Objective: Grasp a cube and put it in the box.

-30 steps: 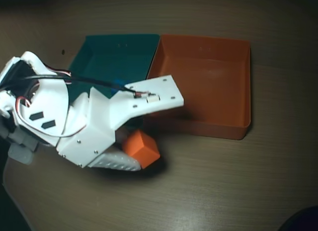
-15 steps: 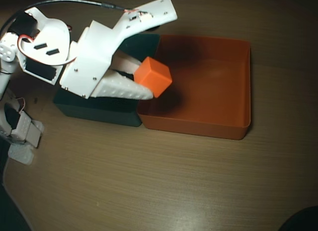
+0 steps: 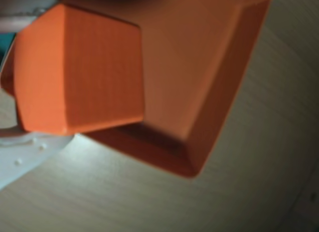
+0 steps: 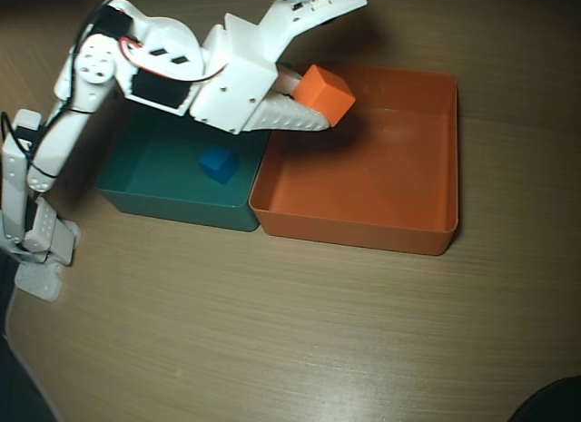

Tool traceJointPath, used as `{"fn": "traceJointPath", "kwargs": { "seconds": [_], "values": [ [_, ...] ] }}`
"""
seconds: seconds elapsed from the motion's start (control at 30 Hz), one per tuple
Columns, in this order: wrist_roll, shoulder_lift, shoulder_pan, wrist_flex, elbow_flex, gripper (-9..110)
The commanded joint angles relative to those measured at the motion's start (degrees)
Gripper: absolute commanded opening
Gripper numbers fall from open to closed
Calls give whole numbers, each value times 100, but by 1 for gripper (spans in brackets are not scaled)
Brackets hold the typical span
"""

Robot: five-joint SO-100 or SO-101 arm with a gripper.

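White plastic two-finger gripper (image 4: pixel 313 100) reaches from the arm's base at the overhead view's left, clamped on the small orange matte cube (image 4: pixel 327 93), held above the far-left part of the shallow orange plastic tray (image 4: pixel 436 168). Left of that tray, touching it, sits a teal tray (image 4: pixel 154 181) holding a small blue cube (image 4: pixel 219 163).

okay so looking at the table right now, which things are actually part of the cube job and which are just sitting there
Part of the job:
- orange cube, held in the gripper over the orange box
- orange box, with nothing lying on its floor
- gripper, closed on the cube

Just sitting there:
- teal tray, left of the orange box in the overhead view
- small blue cube, lying inside the teal tray
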State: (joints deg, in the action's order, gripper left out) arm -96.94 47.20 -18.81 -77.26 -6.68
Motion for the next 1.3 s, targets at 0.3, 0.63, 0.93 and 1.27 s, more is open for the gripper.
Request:
{"fn": "traceJointPath", "kwargs": {
  "seconds": [0.3, 0.63, 0.93, 1.27],
  "values": [
    [26, -1222, -527, 97, 694, -6],
    [26, -1582, -606, 105, 694, -6],
    [35, -1591, -580, 105, 694, 6],
    [35, -1591, -545, 105, 694, 33]
  ]
}}
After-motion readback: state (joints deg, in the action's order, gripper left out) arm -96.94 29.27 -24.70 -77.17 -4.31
